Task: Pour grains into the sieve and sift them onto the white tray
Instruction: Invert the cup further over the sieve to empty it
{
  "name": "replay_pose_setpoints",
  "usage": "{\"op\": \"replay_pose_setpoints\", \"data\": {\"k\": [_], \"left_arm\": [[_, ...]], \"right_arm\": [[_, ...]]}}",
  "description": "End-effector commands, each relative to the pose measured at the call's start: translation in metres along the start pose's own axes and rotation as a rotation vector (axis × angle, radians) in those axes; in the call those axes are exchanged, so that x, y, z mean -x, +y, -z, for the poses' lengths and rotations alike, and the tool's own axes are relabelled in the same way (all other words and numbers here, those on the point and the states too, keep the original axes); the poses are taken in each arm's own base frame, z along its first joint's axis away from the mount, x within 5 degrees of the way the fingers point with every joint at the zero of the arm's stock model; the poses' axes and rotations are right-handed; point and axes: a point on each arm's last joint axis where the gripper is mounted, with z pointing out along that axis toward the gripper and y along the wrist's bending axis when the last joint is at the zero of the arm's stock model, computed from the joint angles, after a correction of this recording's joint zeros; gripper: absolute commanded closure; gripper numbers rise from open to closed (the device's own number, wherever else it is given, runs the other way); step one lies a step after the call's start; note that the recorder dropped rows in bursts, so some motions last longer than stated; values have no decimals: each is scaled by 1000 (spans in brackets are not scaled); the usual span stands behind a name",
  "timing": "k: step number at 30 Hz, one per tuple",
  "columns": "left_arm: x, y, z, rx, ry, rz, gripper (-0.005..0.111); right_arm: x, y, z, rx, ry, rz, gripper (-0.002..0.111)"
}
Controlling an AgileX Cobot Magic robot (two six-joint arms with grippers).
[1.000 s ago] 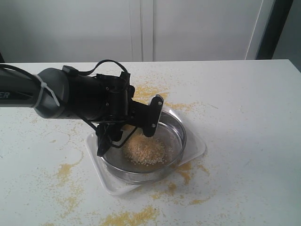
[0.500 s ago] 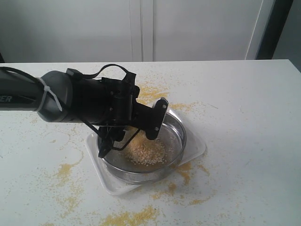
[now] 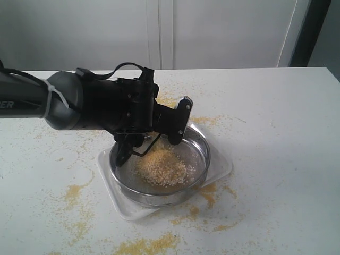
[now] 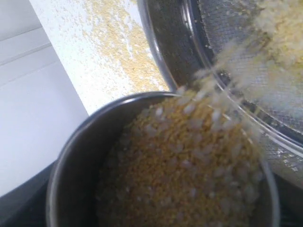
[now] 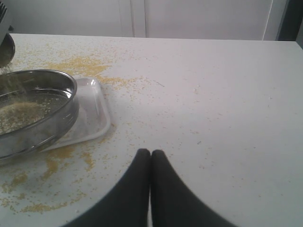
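Left jaws grip tilted steel cup [image 4: 83, 161] over sieve [image 3: 204, 159]; arm [image 3: 79, 106] hides its rim. Right jaws closed. Spilled meal [image 3: 144, 245] strewn on worktop [image 3: 281, 133].

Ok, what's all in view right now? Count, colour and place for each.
table: one, white, under everything
white tray: one, white, on the table
sieve: one, shiny steel with grey mesh, on the white tray
grains: one pile, yellow and pale beige, in the sieve; more in the cup
spilled grains: several patches, yellow, on the table around the tray
steel cup: one, silver, tipped over the sieve's rim
left gripper: one, black, holding the steel cup
right gripper: one, black, shut, over the table
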Motion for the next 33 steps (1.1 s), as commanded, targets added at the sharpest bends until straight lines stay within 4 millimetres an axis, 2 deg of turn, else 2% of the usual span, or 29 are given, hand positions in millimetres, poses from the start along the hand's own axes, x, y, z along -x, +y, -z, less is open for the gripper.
{"op": "replay_pose_setpoints", "data": {"k": [1,13,33], "left_arm": [[-1,6,5,32,14,-8,107],[9,4,14,55,18,-144,107],[5,4,14,54,68,-162,107]], "right_arm": [[-1,0,0,-3,-7,-6,108],[-1,0,0,-3,-7,-6,108],[-1,0,0,-3,-7,-6,108]]}}
